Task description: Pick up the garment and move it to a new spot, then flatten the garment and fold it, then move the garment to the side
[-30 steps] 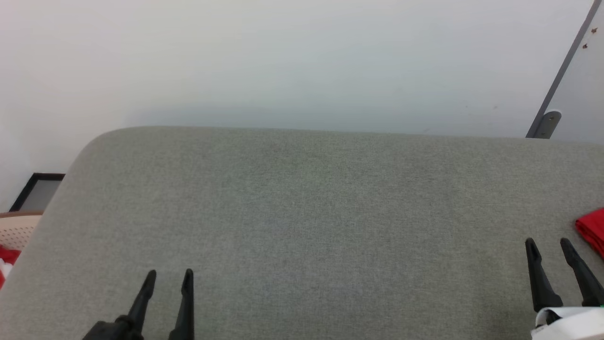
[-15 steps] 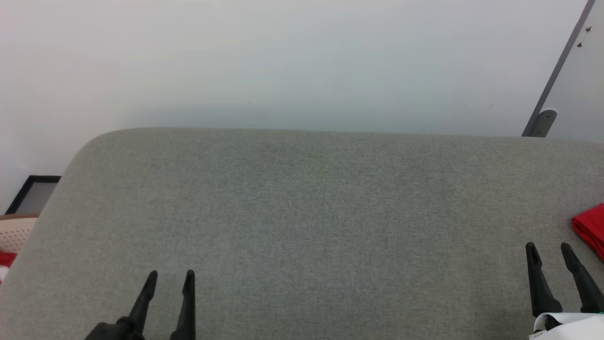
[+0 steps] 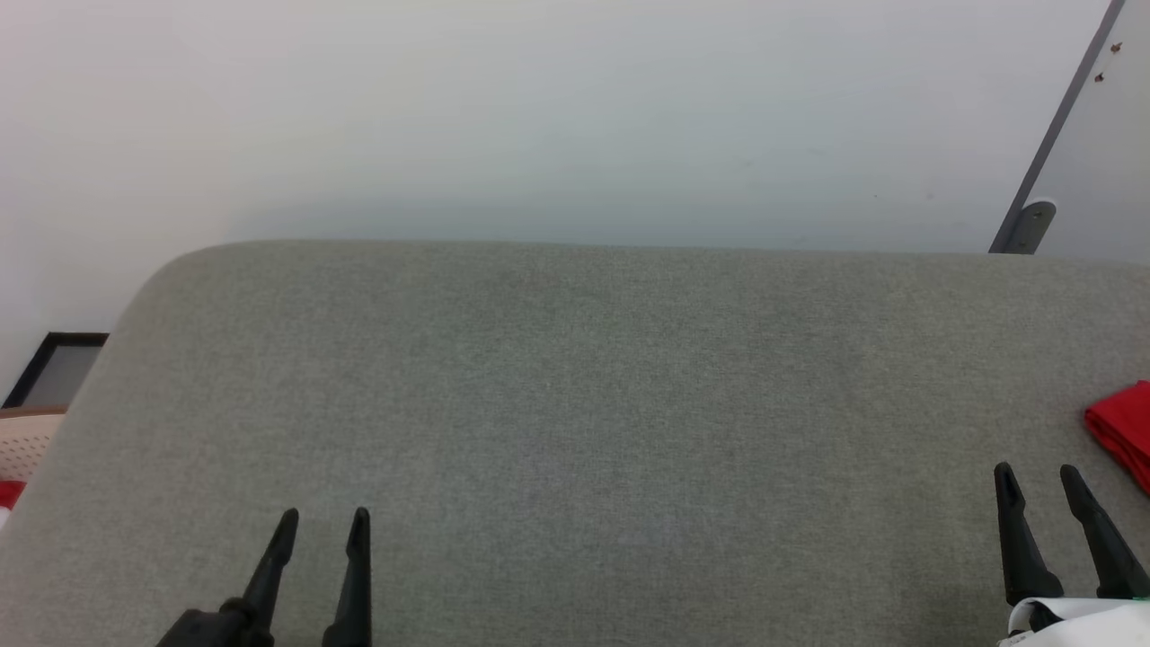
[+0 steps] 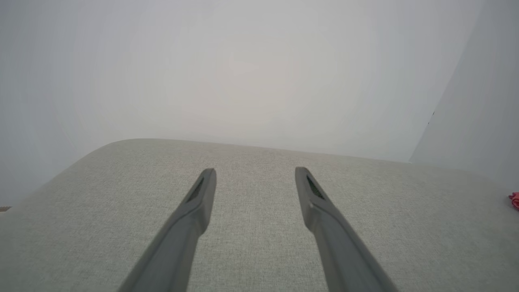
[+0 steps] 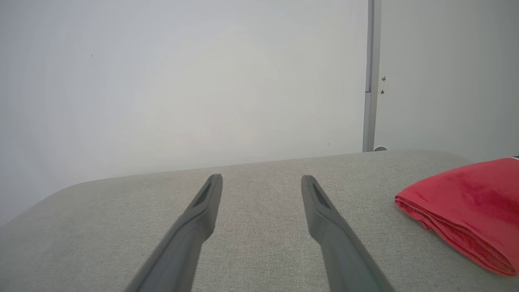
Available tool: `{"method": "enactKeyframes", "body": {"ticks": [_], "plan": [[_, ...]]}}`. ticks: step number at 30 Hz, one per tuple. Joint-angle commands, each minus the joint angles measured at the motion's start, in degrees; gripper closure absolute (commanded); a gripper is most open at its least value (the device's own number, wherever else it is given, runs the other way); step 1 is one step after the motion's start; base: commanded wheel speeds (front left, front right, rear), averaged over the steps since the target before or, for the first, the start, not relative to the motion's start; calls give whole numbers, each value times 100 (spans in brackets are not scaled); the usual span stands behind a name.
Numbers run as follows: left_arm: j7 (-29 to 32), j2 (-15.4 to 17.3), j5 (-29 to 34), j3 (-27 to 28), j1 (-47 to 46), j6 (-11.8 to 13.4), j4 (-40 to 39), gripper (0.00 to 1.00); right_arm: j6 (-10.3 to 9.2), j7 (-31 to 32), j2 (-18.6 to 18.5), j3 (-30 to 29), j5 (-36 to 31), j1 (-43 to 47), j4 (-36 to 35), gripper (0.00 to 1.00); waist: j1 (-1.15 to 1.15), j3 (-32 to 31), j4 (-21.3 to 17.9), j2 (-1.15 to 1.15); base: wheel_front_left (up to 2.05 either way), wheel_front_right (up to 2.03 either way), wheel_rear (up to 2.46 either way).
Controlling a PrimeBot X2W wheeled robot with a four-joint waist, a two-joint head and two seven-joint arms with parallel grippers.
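Grey fabric-covered table (image 3: 575, 404) with a rounded far-left corner, set against a plain pale wall (image 3: 539, 117). Garment (image 3: 1121, 431) lies on the table at its right side, cut off by the head view's right edge; red cloth, folded into a flat bundle. In the right wrist view the garment (image 5: 466, 207) shows stacked layers along its near fold, resting flat on the fabric. A sliver of it shows at the far right of the left wrist view (image 4: 515, 200). Right gripper (image 3: 1035, 470) sits low on the right, near the garment and to its left, not touching it; fingers spread, open, with grey fabric showing between them (image 5: 261, 178). Left gripper (image 3: 324, 514) is low on the left, well apart from the garment, fingers likewise spread and open over the table (image 4: 253, 172). Past the table's left edge: a beige perforated basket (image 3: 22, 436) and a dark frame (image 3: 54, 368) against the wall. Upper right: a grey strip (image 3: 1051, 135) running slantwise up the wall.
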Motion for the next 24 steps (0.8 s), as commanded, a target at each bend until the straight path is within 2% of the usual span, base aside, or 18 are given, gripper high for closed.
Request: {"method": "enactKeyframes", "body": {"ticks": [1,8,9,14,24], "plan": [[1,2,33,19,-52,-9,-26,0,-9,-25,8,7,16,-8,-16,0,0,12,-12,0,0,0,0],[1,-49,64,92,-51,-9,-163,0,-9,-25,25,34,21,-48,-39,0,0,46,-58,0,0,0,0],[0,-40,52,91,-23,0,-161,100,0,0,14,24,14,-4,-19,100,0,45,-57,0,0,0,0],[23,-120,-43,55,85,1,82,100,0,38,139,38,91,101,205,100,0,48,-61,0,0,0,0],[279,-124,-1142,84,-109,3,210,100,-1,326,276,-63,987,-26,239,100,0,66,-79,0,0,0,0]]}}
